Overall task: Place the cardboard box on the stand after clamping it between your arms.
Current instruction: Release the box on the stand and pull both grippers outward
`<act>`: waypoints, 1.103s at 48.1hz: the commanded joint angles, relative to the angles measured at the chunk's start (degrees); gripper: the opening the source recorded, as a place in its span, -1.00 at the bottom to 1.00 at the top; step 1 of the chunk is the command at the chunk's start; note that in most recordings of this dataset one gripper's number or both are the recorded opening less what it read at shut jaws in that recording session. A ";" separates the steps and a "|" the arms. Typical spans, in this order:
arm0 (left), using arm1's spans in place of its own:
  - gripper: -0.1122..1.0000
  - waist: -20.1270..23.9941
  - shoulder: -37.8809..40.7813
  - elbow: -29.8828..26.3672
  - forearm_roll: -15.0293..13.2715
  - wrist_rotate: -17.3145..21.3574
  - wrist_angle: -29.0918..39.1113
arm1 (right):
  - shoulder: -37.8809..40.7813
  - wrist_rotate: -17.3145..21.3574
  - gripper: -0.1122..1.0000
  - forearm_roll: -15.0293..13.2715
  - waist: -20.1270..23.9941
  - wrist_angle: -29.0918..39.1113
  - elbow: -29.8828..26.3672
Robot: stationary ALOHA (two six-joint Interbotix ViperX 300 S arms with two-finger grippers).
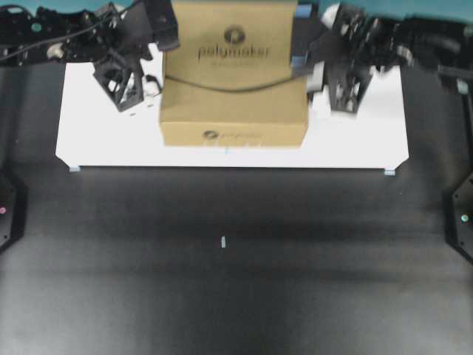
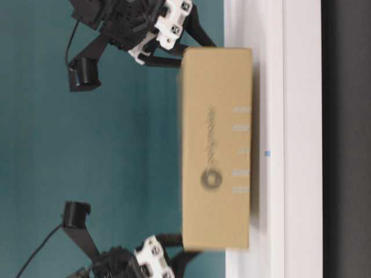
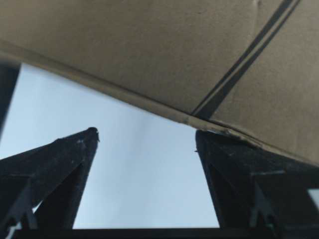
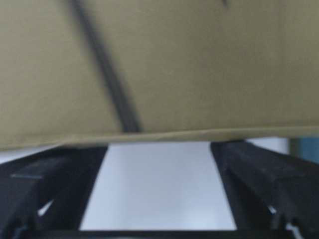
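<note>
You see the cardboard box (image 1: 233, 74) held between the arms over the stand (image 1: 103, 140), near the middle of its width, printed top face up and its front edge set back from the stand's front edge. In the table-level view the box (image 2: 215, 147) is held clear of the white surface of the stand (image 2: 301, 139).

The left gripper (image 1: 164, 33) sits at the box's left side near the rear corner. Its jaws are spread wide, not clenched on anything. In the left wrist view its two fingers (image 3: 55, 169) stand apart with the box edge (image 3: 149, 59) passing above them; you cannot tell whether the right-hand finger touches the cardboard.

The right gripper (image 1: 307, 44) sits at the box's right side, also spread wide and pressed against it. In the right wrist view the box (image 4: 164, 64) fills the upper frame above both fingers (image 4: 269, 179).

The stand rests on a dark table (image 1: 222, 281).
</note>
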 commanded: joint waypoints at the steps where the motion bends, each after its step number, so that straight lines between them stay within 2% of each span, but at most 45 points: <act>1: 0.58 -0.44 -3.43 0.18 -0.35 -0.26 0.26 | -2.29 0.18 0.63 0.53 2.46 0.26 0.00; 21: 0.58 0.62 -5.71 2.46 -0.44 0.35 -1.05 | -7.73 0.79 0.62 0.44 -0.70 -1.41 4.04; 32: 0.58 0.62 -9.93 2.72 -0.35 0.09 1.76 | -11.87 1.49 0.62 0.97 -0.70 -0.70 4.75; 36: 0.58 0.53 -13.80 3.52 -0.44 -0.44 2.64 | -14.41 3.25 0.62 1.32 -0.35 -0.97 5.89; 45: 0.58 -0.70 -23.47 7.38 -0.35 -1.41 1.85 | -21.18 10.20 0.62 1.32 0.97 -3.25 10.02; 53: 0.58 -4.31 -32.34 11.78 -0.35 -3.34 -0.18 | -27.42 15.73 0.62 1.32 3.52 -8.35 14.06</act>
